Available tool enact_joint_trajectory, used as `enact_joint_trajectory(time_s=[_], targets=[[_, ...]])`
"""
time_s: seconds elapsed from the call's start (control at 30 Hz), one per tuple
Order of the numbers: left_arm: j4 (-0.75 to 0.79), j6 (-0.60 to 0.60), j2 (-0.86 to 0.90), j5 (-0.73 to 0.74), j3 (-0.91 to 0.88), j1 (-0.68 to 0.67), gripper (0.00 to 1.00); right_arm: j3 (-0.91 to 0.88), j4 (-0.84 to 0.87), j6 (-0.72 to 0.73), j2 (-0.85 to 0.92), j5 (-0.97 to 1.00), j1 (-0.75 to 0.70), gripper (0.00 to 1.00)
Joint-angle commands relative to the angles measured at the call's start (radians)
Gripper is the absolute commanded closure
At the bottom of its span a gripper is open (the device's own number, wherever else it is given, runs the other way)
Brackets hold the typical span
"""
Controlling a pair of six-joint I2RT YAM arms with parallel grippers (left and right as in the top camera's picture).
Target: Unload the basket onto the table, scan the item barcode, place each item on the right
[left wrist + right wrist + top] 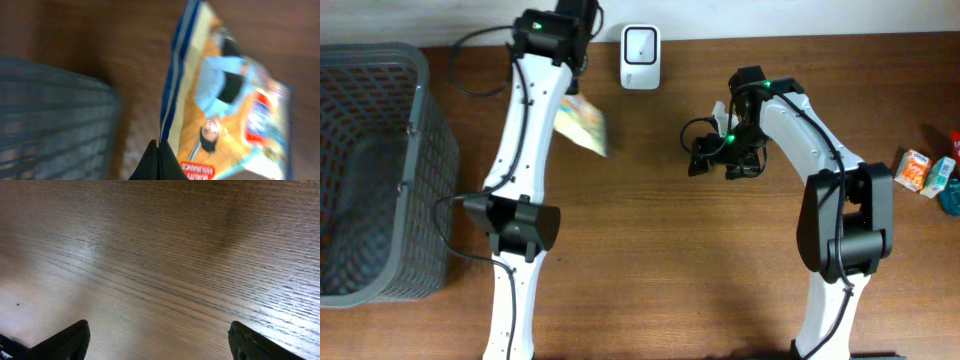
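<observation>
Left gripper (159, 150) clenched on the snack packet (225, 100), pinching one edge. The rest of the packet fans out ahead of the jaws. Right gripper (159, 339) jaws spread wide, only bare table (150, 255) between them, packet well apart from them.

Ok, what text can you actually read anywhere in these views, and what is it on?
"QUALITY ASSURANCE": on the red badge of the snack packet, at the bottom of the left wrist view.
Blue-and-red patch on the same packet: blurred, unreadable.
Small cartons at the far right of the overhead view: print too small to read.
White scanner: no text legible.
</observation>
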Motion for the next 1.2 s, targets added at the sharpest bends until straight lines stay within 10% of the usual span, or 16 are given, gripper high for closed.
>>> enact_joint_trajectory(time_s=[0.0,0.57,0.67,0.83,0.9,0.93,0.97,1.17], targets=[[-0.025,-0.017,-0.053,-0.325,0.026,-0.004,1.00,-0.010,0.001,0.010,0.009,0.019,0.005,0.12],[0.094,-0.028,-0.048,0.444,-0.228,-0.323,1.00,0.230,-0.295,-0.077,-0.005,0.019,-0.284,0.13],[0.121,-0.016,-0.049,0.471,-0.223,-0.381,0.64,0.283,-0.339,-0.078,-0.005,0.019,-0.311,0.13],[0.050,-0.017,-0.063,0.471,-0.120,-0.283,0.48,0.283,-0.341,-0.081,-0.004,-0.008,-0.276,0.13],[0.013,-0.017,-0.069,0.462,-0.100,-0.194,0.57,0.283,-0.338,-0.081,0.000,-0.054,-0.243,0.26],[-0.010,-0.017,-0.069,0.460,-0.101,-0.151,0.96,0.283,-0.338,-0.080,0.001,-0.065,-0.222,0.64],[-0.043,-0.016,-0.064,0.464,-0.113,-0.085,1.00,0.281,-0.337,-0.080,0.003,-0.070,-0.184,0.91],[-0.015,-0.017,-0.044,0.506,-0.313,0.027,1.00,0.136,-0.043,0.108,0.005,-0.177,0.073,0.96]])
